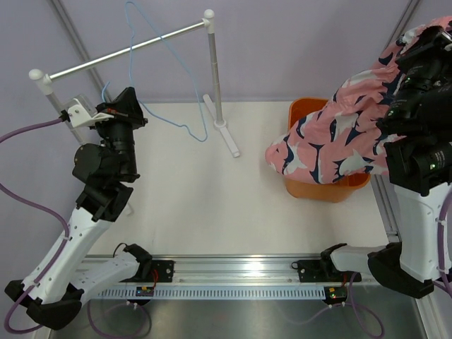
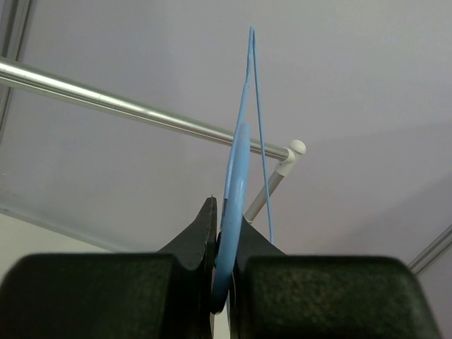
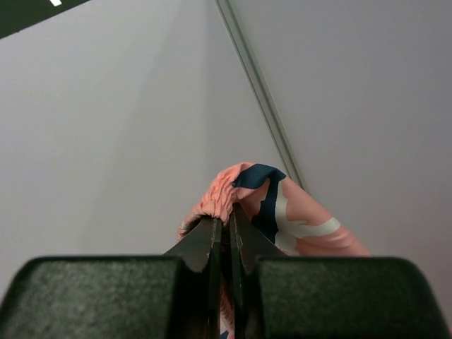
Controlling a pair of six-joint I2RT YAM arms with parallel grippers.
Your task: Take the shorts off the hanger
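The light-blue wire hanger [image 1: 130,67] is held up in front of the silver rail [image 1: 162,39] at the back left, with no cloth on it. My left gripper [image 1: 126,103] is shut on the hanger's wire, which runs up between its fingers in the left wrist view [image 2: 240,162]. The pink shorts [image 1: 332,138] with navy and white shapes hang free of the hanger at the far right. They drape down over the orange basket [image 1: 305,107]. My right gripper [image 1: 424,44] is raised high and shut on the shorts' gathered waistband [image 3: 226,191].
The rail's white post [image 1: 214,70] and foot [image 1: 229,139] stand at the middle back, and its left post [image 1: 44,81] stands by my left wrist. A metal frame upright [image 1: 70,32] rises behind the left arm. The rail also crosses the left wrist view [image 2: 106,99].
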